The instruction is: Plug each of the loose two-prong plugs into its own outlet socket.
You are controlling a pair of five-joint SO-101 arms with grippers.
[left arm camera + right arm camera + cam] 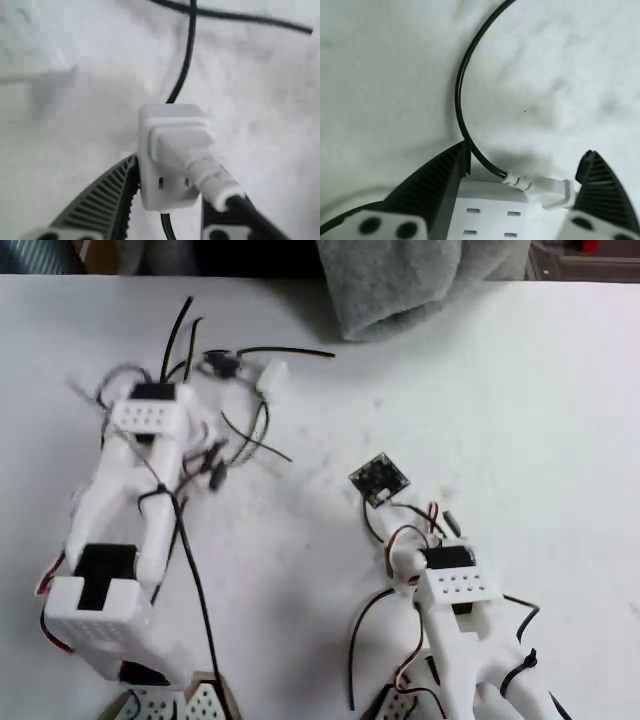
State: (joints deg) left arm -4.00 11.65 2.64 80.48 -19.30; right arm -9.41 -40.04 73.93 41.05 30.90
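Note:
In the left wrist view a white socket block [170,150] with a white two-prong plug [185,145] seated in it sits between my left gripper's [167,192] fingers, which are shut on its sides. A black cord [186,55] runs away from it. My right gripper [527,152] stands open over a white outlet block [487,215]. A white plug [547,190] on a black cord [462,90] lies at that block's edge, between the fingers. In the high view another white block [272,375] lies among loose black cords beyond the left arm [150,418].
A grey cloth [420,280] lies at the table's far edge. Loose black wires [250,435] spread to the right of the left arm. The right arm [455,585] stands at the near right, its wrist camera board [380,480] ahead of it.

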